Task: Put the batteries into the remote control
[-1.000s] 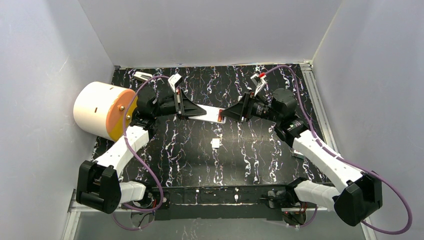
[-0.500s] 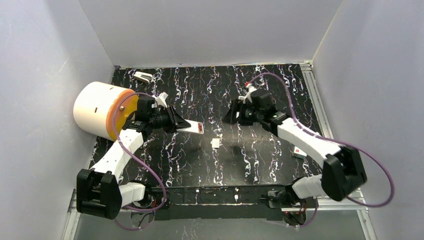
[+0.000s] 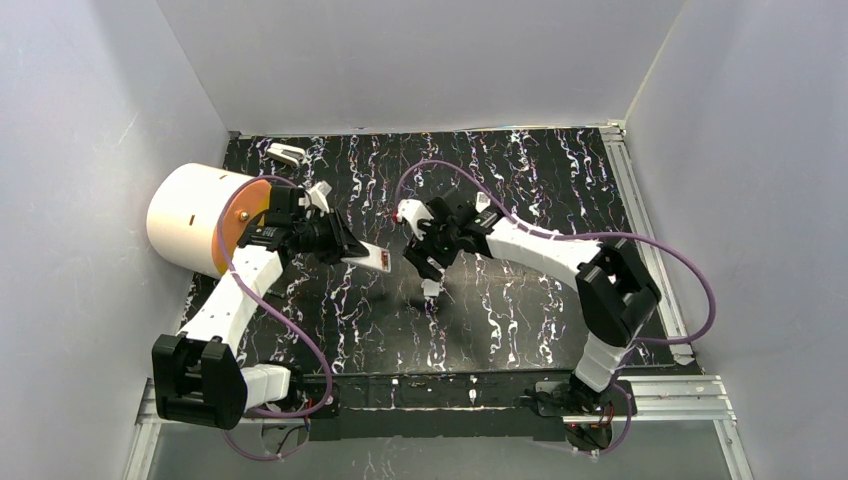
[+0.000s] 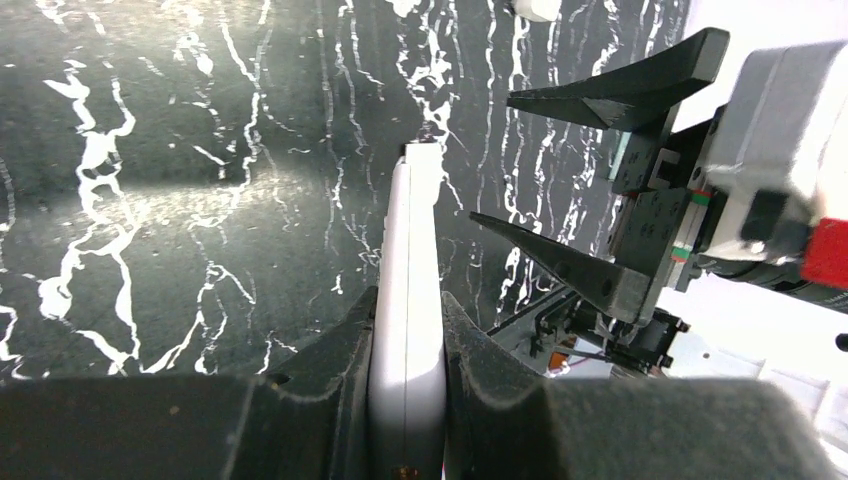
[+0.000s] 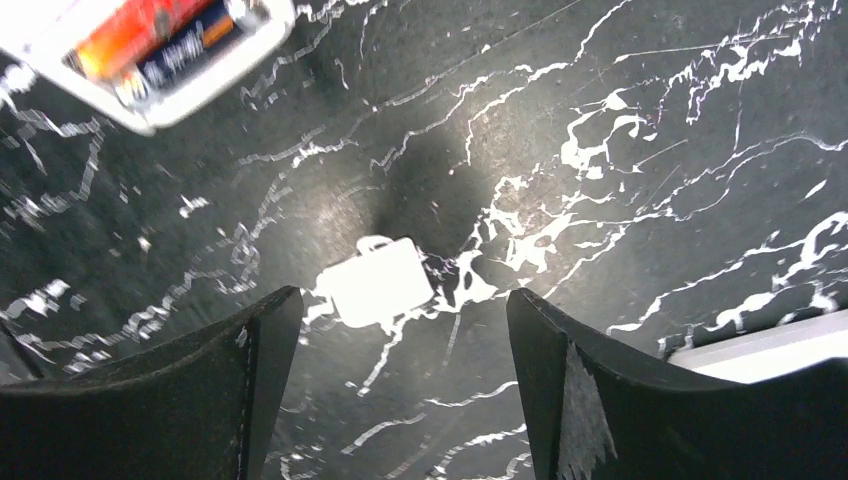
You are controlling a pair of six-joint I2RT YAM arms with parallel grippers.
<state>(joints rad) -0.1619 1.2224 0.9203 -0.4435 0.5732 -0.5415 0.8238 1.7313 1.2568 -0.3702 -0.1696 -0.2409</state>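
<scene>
My left gripper (image 3: 347,248) (image 4: 408,300) is shut on the white remote control (image 3: 374,258) (image 4: 408,260), holding it edge-on above the table. Its open end (image 5: 160,50) shows two orange-red and dark batteries (image 5: 150,35) lying in the compartment. The right gripper (image 3: 424,262) (image 5: 400,300) hangs open just right of that end, pointing down, with nothing between its fingers (image 5: 250,370). Below it a small white battery cover (image 3: 431,288) (image 5: 378,282) lies flat on the black marbled table (image 3: 520,320). In the left wrist view the right gripper's fingers (image 4: 570,270) stand spread beside the remote.
A large white cylinder with an orange end (image 3: 195,220) lies at the left, close behind the left arm. A small white object (image 3: 287,153) sits at the back left. Metal rails (image 3: 640,215) edge the table's right side and front.
The right arm swung left and down from the back right to above the white cover, and its jaws opened wider. The left gripper drew the remote leftward and lower.
</scene>
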